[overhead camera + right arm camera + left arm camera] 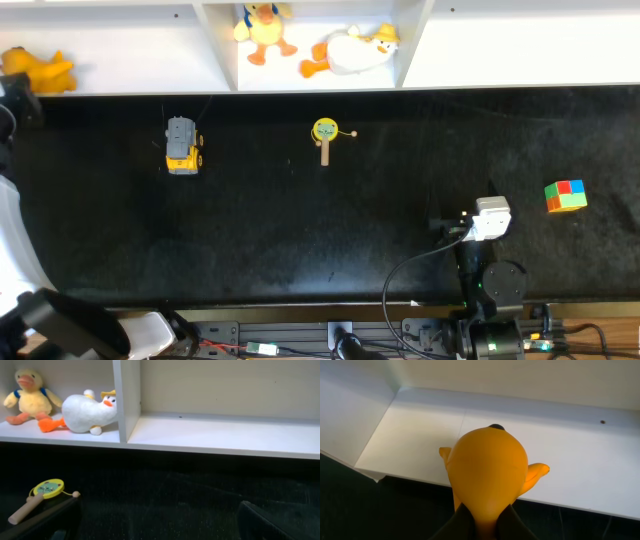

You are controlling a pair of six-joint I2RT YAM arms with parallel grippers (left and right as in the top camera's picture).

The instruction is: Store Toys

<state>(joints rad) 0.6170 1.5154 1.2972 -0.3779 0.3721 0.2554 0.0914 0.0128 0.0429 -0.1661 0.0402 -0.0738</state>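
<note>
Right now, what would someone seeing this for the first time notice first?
The smooth orange-yellow rounded toy, clamped in the left gripper at the front edge of the left compartment of the white shelf, stands out first. Next, the yellow plush duck and white plush bird share the middle compartment, while a multicoloured cube sits alone on the right of the black mat.

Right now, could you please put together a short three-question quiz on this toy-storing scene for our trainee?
1. True or false: the left tool is shut on the orange toy.
2. The yellow duck and white plush bird sit in which shelf compartment? A left, B middle, C right.
3. How many toys lie on the black table?
Key: 1 true; 2 B; 3 three: truck, rattle, cube.
</note>
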